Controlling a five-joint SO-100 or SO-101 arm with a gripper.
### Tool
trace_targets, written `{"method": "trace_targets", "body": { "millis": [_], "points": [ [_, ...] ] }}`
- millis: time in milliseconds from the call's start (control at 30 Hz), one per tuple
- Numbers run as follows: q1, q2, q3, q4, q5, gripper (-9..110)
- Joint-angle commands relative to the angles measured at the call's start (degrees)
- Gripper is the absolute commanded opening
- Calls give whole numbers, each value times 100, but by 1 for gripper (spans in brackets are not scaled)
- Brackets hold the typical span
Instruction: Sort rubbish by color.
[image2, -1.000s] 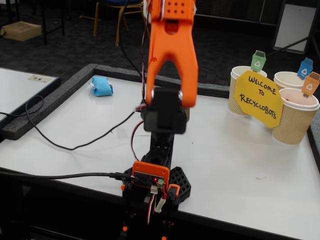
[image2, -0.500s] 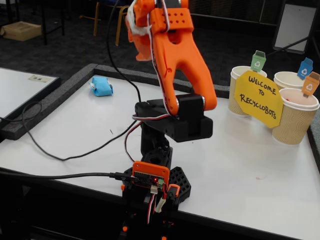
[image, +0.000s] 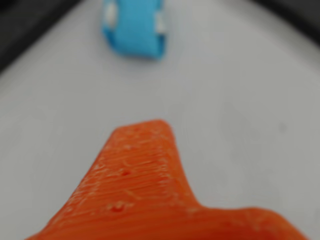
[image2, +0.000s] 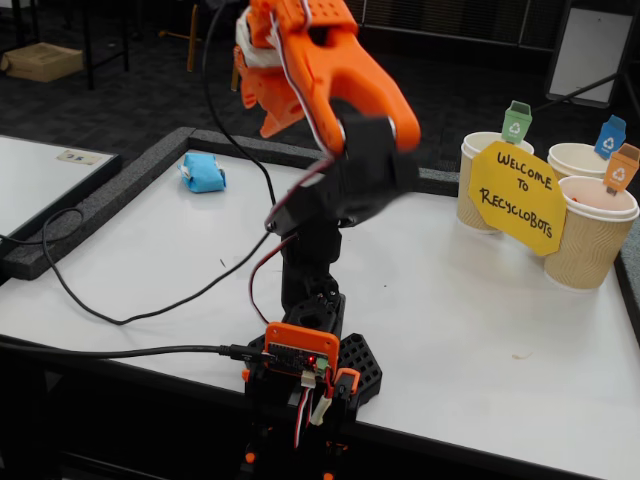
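Light blue paper wad (image: 134, 28) lies straight ahead of the raised tool (image2: 262, 95), toward the counter's (image2: 480, 330) far-left corner; its spread is unclear.

One light blue paper wad (image2: 203, 172) lies on the white table (image2: 480, 330), far left of the cups in the fixed view — it is the only wad to be seen, and the wrist view shows the same one (image: 134, 27).

Three paper cups stand together at the table's far right corner: one at the left (image2: 480, 185), one behind (image2: 578, 159), one in front (image2: 590, 235). Each carries one clipped tag, so three tags — green (image2: 516, 122), blue (image2: 610, 137), orange (image2: 622, 167).

One yellow sign (image2: 518, 196) leans against the cups.

One orange arm (image2: 330, 80) stands left of the cups, with one black cable (image2: 130, 310) trailing from it across the table.
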Motion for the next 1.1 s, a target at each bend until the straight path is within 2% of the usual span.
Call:
{"method": "trace_targets", "body": {
  "millis": [0,367,533,600,833,1067],
  "points": [
    [-185,-1107,-1459,-132,-448,13],
    [-185,-3999,-3375,53,-2162,13],
    [-237,-5291,-4843,404,-3129,13],
    [-272,-5722,-5484,413,-3182,13],
    [-422,-6680,-6926,431,-3999,13],
    [-431,-7225,-7242,237,-4720,15]
  ]
}}
